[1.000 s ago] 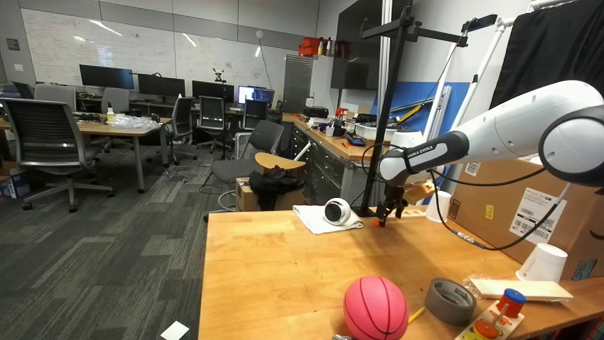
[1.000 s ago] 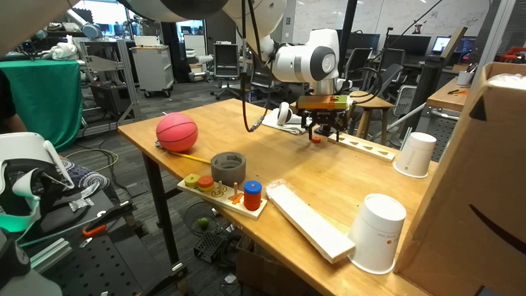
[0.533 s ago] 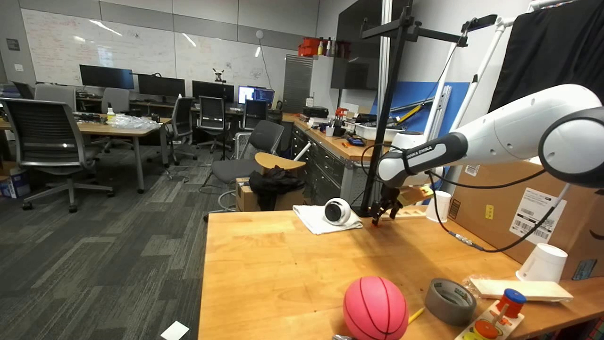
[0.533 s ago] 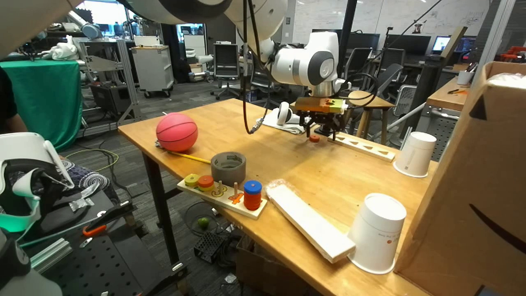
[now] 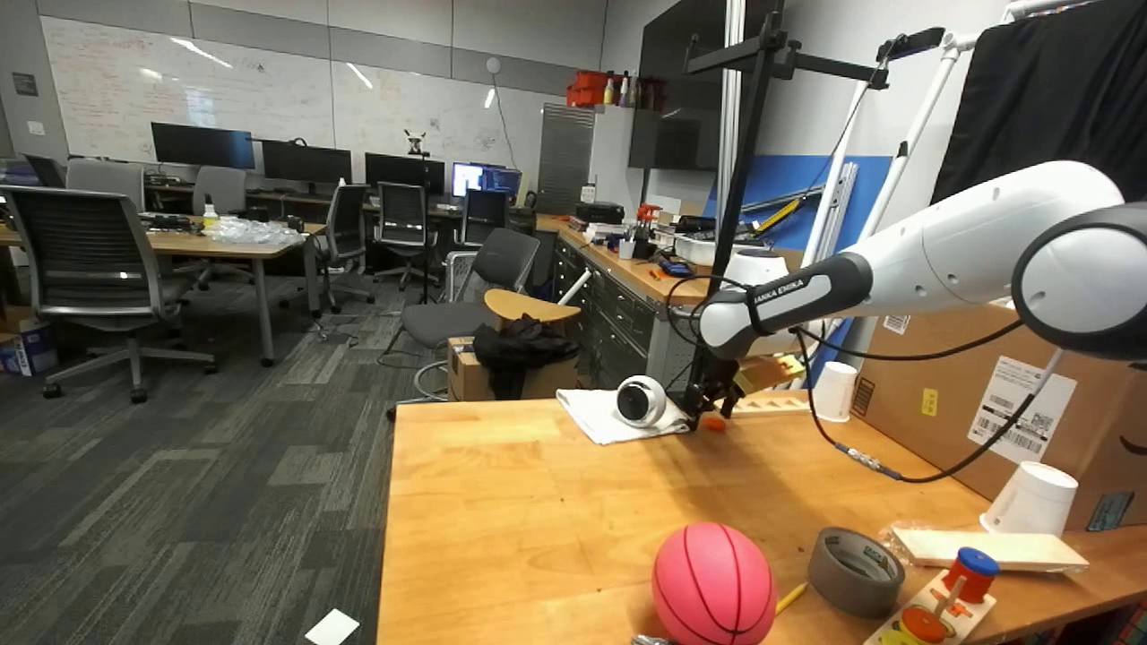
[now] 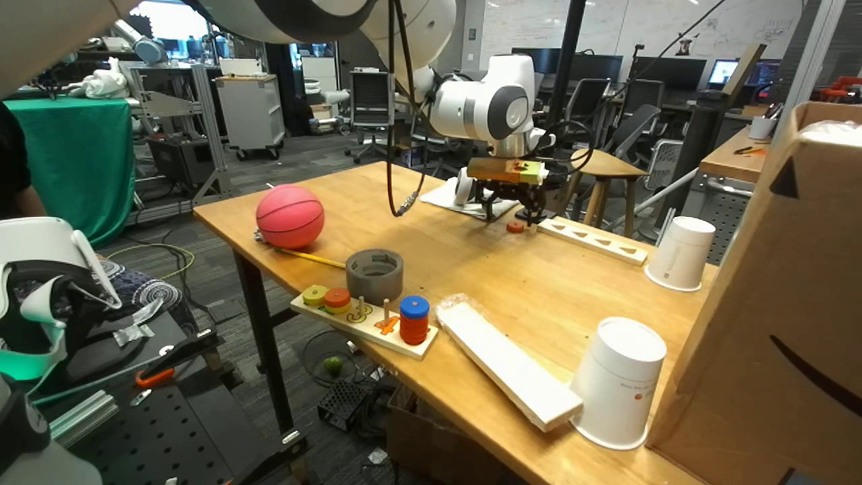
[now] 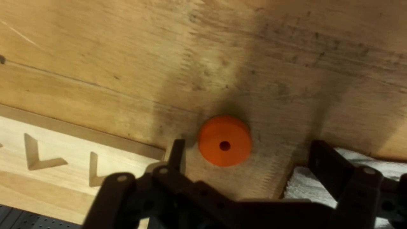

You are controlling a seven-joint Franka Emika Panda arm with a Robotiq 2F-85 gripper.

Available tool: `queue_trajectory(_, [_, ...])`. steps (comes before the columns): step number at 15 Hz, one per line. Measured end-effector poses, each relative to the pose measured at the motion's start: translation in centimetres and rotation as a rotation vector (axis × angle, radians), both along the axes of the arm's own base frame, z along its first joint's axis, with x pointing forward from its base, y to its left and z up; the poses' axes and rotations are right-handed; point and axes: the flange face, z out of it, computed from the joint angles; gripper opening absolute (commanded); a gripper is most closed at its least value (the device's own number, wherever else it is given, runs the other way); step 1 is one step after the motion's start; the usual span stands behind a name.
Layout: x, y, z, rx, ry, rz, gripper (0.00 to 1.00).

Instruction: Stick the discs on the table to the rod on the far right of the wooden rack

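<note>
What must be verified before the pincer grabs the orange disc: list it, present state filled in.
Pincer open: ok.
Orange disc flat on the table: ok.
Orange disc centred between the fingers: not ok, looks nearer the one by the wooden bar.
White cloth clear of the opposite finger: cannot tell, they overlap in the wrist view.
Room on the far-right rod of the wooden rack: cannot tell, a blue disc tops the stack there.

Orange disc (image 7: 224, 136), seemingly pierced through, flat on table (image 6: 465, 263)
</note>
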Motion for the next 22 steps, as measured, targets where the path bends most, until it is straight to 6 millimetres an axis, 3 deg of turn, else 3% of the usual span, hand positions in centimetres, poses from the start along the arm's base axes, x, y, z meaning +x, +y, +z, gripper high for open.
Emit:
queue_trajectory(5, [0.0, -1.5, -0.1, -0.024, 0.002, -0.019, 1.00])
queue_trajectory(10, [-0.1, -1.6, -0.3, -0.026, 0.004, -0.020, 0.98])
queue_trajectory(19, [0.0, -0.6, -0.2, -0.018, 0.004, -0.008, 0.25])
queue_trajectory(20, [0.1, -0.7, 0.0, -0.020, 0.002, -0.010, 0.22])
queue_trajectory(22, [0.1, -0.8, 0.0, -0.021, 0.001, -0.012, 0.26])
